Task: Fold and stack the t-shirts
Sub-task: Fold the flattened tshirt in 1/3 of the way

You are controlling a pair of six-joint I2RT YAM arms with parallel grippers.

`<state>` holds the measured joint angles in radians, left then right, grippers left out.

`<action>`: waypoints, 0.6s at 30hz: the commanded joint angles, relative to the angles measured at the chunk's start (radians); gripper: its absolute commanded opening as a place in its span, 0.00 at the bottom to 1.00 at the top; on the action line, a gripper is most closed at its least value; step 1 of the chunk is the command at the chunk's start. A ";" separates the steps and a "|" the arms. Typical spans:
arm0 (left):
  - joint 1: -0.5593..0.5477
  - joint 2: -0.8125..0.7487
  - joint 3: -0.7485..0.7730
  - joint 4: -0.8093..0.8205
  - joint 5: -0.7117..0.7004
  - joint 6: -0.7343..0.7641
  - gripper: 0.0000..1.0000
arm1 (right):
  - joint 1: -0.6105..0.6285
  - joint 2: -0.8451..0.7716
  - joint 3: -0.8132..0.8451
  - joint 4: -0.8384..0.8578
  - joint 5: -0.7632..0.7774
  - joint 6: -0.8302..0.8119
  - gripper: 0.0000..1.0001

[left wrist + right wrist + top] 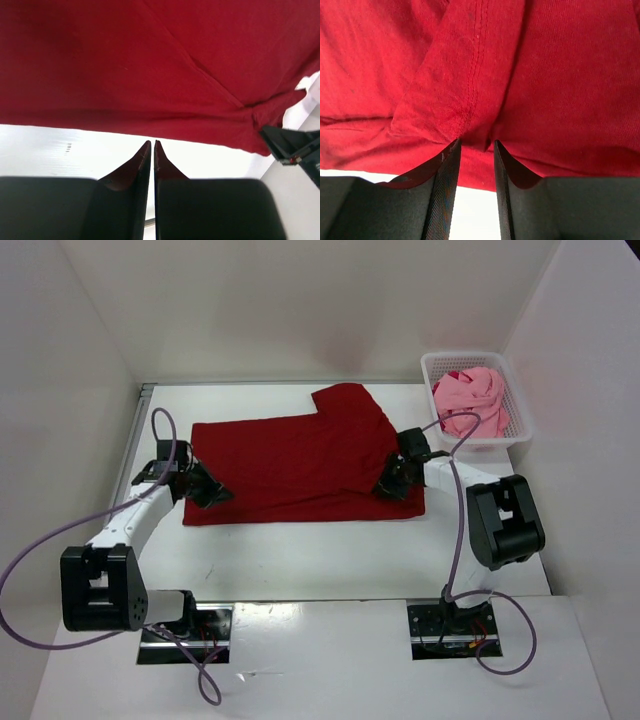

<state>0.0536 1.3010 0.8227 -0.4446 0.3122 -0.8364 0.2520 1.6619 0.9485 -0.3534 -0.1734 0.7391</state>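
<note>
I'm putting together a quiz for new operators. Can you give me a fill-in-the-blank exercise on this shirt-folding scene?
1. The flat shirt on the table is dark ___.
2. The crumpled shirt in the basket is ___.
3. The left gripper is shut; the right gripper is ___.
4. The basket stands at the table's far ___ corner.
Missing words: red; pink; open; right.
</note>
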 commanded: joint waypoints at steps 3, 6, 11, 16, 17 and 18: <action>-0.057 0.041 -0.014 0.058 -0.022 -0.052 0.11 | -0.002 0.030 0.047 0.070 0.000 -0.003 0.40; -0.066 0.050 -0.014 0.058 -0.022 -0.052 0.12 | -0.002 0.039 0.047 0.082 -0.009 -0.003 0.33; -0.066 0.060 -0.023 0.067 -0.032 -0.052 0.12 | 0.007 0.068 0.082 0.073 -0.043 -0.003 0.13; -0.066 0.069 -0.023 0.067 -0.032 -0.052 0.12 | 0.027 0.114 0.206 0.034 -0.043 -0.003 0.06; -0.066 0.069 -0.023 0.067 -0.032 -0.052 0.12 | 0.027 0.130 0.232 0.018 -0.043 -0.003 0.06; -0.066 0.069 -0.023 0.067 -0.032 -0.052 0.12 | 0.041 0.162 0.284 0.002 -0.043 -0.003 0.06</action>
<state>-0.0101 1.3655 0.8074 -0.3954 0.2886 -0.8719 0.2630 1.7664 1.1030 -0.3328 -0.2073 0.7425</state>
